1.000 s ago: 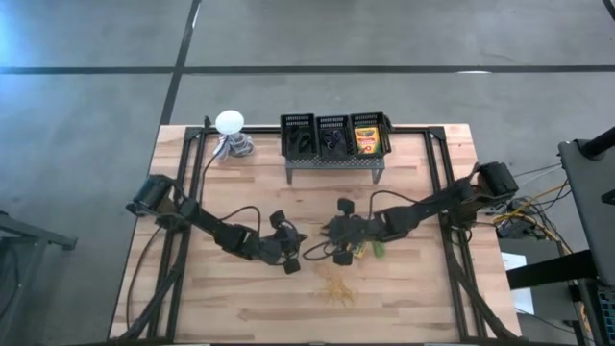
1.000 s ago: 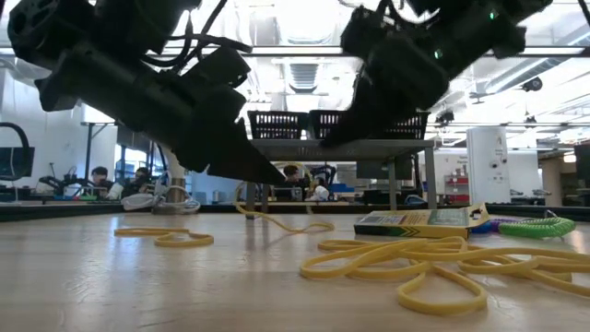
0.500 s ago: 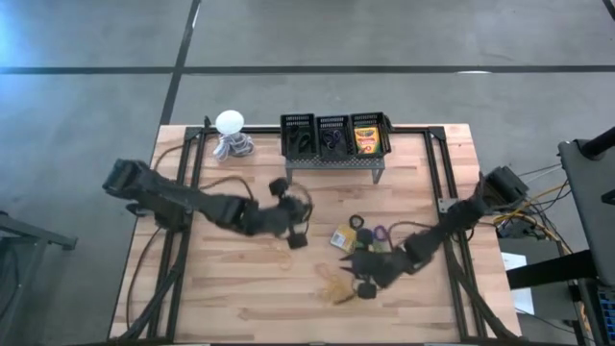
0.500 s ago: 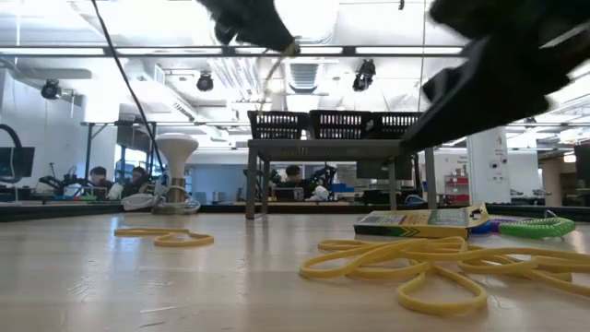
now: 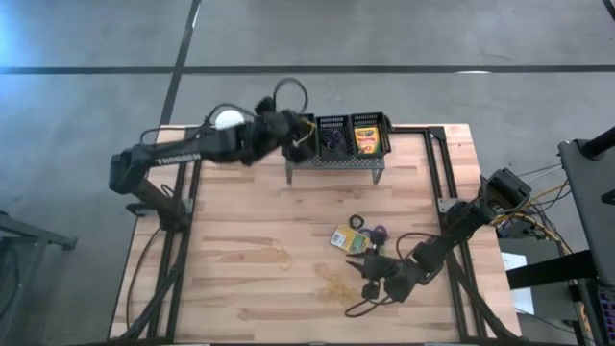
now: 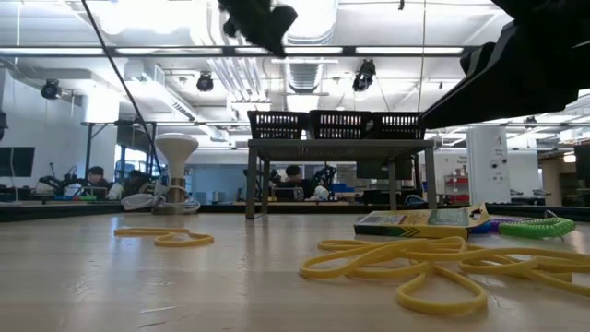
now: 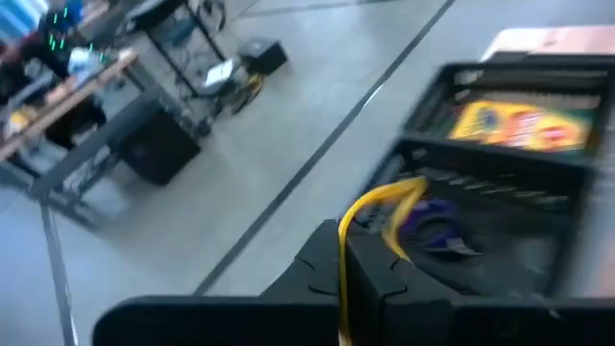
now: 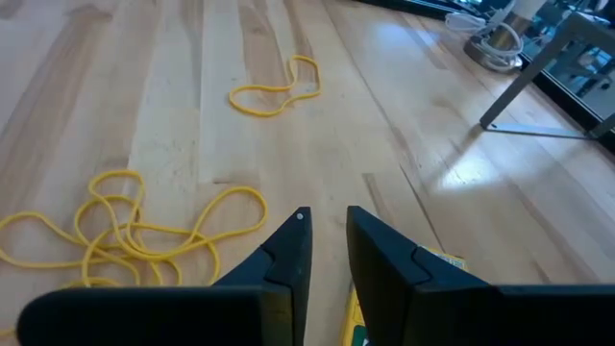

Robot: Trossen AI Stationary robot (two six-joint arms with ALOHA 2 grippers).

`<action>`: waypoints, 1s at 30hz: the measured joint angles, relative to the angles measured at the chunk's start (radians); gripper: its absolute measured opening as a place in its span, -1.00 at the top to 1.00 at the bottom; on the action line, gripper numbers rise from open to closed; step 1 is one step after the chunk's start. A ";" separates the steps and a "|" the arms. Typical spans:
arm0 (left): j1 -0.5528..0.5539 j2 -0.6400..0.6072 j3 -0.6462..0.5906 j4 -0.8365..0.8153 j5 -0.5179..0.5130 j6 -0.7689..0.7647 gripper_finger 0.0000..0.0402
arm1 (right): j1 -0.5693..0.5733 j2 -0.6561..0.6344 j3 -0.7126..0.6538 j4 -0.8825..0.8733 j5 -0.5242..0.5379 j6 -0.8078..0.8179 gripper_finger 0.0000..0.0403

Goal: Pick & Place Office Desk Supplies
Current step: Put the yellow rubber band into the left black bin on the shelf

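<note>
My left gripper point(image 5: 291, 133) is high over the left bin point(image 5: 298, 144) of the grey stand, shut on a yellow rubber band point(image 7: 384, 207). The middle bin holds purple items point(image 7: 432, 219). The right bin holds a crayon box point(image 7: 524, 125). My right gripper point(image 5: 363, 271) hovers low, narrowly open and empty point(image 8: 327, 226), beside a pile of yellow rubber bands point(image 8: 125, 231) lying flat on the wood. A single band point(image 8: 279, 86) lies farther left. A crayon box point(image 5: 346, 238) and black point(image 5: 357, 223), purple point(image 5: 380, 232) and green rings lie flat mid-table. My left gripper pinches the rubber band between its two shut fingers point(image 7: 317, 274). A loop of the band point(image 7: 370, 202) stands out past the fingertips, lifted clear above the bins. The rest of the band is hidden by the fingers.
The grey perforated stand point(image 5: 334, 165) with three black bins stands at the far edge. A white ball-shaped object point(image 5: 229, 120) with a coiled cord is at the far left. Black frame rails run along both sides of the table. Bare wood lies at the near left.
My left gripper has risen from mid-table and swung toward the far edge to above the stand's bins, carrying the yellow band lifted clear. My right gripper has gone from mid-table toward the near edge, to beside the pile of bands.
</note>
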 joint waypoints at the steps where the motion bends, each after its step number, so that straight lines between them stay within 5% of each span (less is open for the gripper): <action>1: 0.029 0.000 -0.003 -0.005 0.026 -0.004 0.99 | 0.000 0.000 0.000 0.000 0.000 0.000 0.68; 6: 0.117 0.003 -0.069 -0.006 0.201 -0.092 0.99 | 0.000 0.000 0.000 0.000 0.000 0.000 0.66; 12: 0.133 0.003 -0.158 0.009 0.210 -0.135 0.97 | 0.000 0.000 0.000 0.000 0.000 0.000 0.69; 23: 0.128 0.002 -0.126 0.021 0.329 -0.164 0.24 | -0.005 0.000 0.000 0.001 0.000 0.000 0.70; 30: 0.116 0.000 -0.012 -0.146 0.333 -0.229 0.06 | -0.005 0.000 0.000 0.000 0.000 0.000 0.71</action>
